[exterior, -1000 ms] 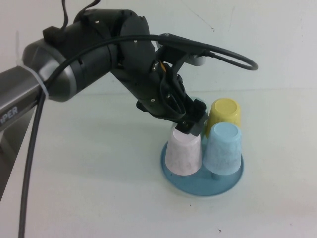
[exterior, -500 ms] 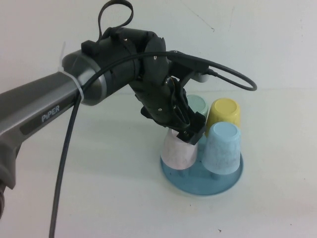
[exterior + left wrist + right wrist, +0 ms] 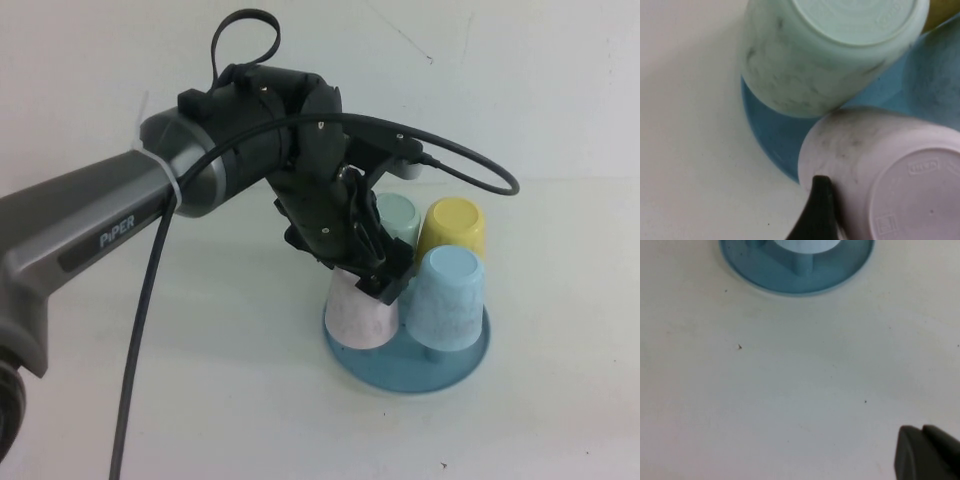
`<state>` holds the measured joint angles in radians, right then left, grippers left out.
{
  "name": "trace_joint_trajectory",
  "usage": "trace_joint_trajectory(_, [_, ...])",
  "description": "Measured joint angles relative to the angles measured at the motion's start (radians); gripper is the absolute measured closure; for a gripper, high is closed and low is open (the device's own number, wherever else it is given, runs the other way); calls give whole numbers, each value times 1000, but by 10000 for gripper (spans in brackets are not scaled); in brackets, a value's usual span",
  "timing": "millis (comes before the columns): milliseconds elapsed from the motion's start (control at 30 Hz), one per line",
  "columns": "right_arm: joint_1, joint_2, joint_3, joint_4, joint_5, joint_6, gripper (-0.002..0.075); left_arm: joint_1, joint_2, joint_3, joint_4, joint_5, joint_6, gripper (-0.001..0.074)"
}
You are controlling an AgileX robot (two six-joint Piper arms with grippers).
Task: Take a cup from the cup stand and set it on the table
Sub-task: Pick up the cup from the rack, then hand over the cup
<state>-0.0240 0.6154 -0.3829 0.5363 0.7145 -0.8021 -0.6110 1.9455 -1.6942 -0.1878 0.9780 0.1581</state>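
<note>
The cup (image 3: 358,312), pale pink and speckled, stands upside down on the cup stand (image 3: 440,365), a round blue dish on the table (image 3: 180,380). My left gripper (image 3: 385,280) is open and reaches down over the cup's upturned bottom. In the left wrist view one black finger (image 3: 819,212) lies against the cup's side (image 3: 890,175); the other finger is out of view. The stand's blue base shows there too (image 3: 770,140). My right gripper (image 3: 927,452) is shut and empty over bare table, away from the stand (image 3: 790,280); it is not in the high view.
A light blue cup (image 3: 448,298), a yellow cup (image 3: 452,228) and a mint green cup (image 3: 398,215) also sit upside down on the stand, close beside the pink cup. The left arm's cable loops above them.
My left gripper has come lower over the pink cup. The cup has shifted slightly left on the stand.
</note>
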Motion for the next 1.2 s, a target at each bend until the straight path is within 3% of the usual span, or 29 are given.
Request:
trace_joint_trajectory(333, [0, 0, 0, 23, -1, -19, 729, 0, 12, -28, -2, 40, 0, 188])
trace_joint_trajectory(633, [0, 0, 0, 25, -5, -26, 729, 0, 12, -196, -15, 226, 0, 188])
trace_joint_trajectory(767, [0, 0, 2, 88, -18, -106, 729, 0, 10, -294, -69, 262, -9, 188])
trace_joint_trajectory(933, [0, 0, 2, 336, -24, -349, 729, 0, -17, -394, -215, 266, -15, 189])
trace_joint_trajectory(1200, [0, -67, 2, 1031, 4, -887, 725, 0, -89, -500, -474, 275, -3, 189])
